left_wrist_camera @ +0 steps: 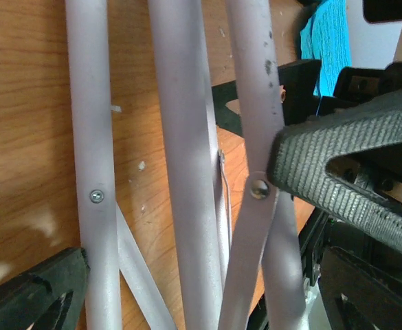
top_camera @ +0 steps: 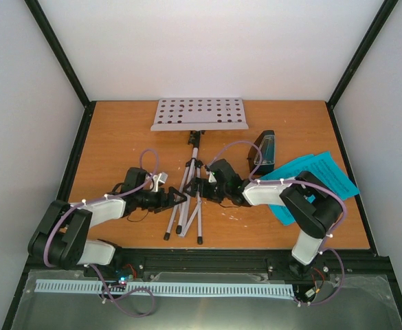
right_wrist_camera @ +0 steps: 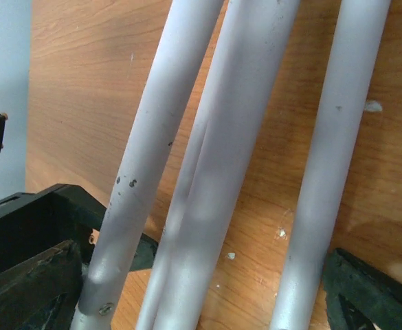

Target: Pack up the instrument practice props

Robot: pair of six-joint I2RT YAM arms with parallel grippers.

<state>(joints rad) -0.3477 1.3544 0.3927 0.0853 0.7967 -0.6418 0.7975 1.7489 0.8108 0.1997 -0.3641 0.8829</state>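
Observation:
The white music stand (top_camera: 199, 114) lies flat on the table, with its hole-punched desk at the far side and its tripod legs (top_camera: 187, 206) pointing toward me. My left gripper (top_camera: 176, 199) reaches in from the left. It is open wide across the three leg tubes (left_wrist_camera: 187, 172), and its fingers (left_wrist_camera: 338, 165) lie against the outer tubes. My right gripper (top_camera: 202, 187) comes from the right, also open across the tubes (right_wrist_camera: 221, 172). The black metronome (top_camera: 264, 151) lies to the right of the stand. The cyan pages (top_camera: 324, 180) lie at the right, partly under my right arm.
White walls with black corner posts close in the wooden table (top_camera: 118, 137) on three sides. A black rail (top_camera: 207, 261) runs along the near edge by the arm bases. The cyan pages also show in the left wrist view (left_wrist_camera: 328, 34).

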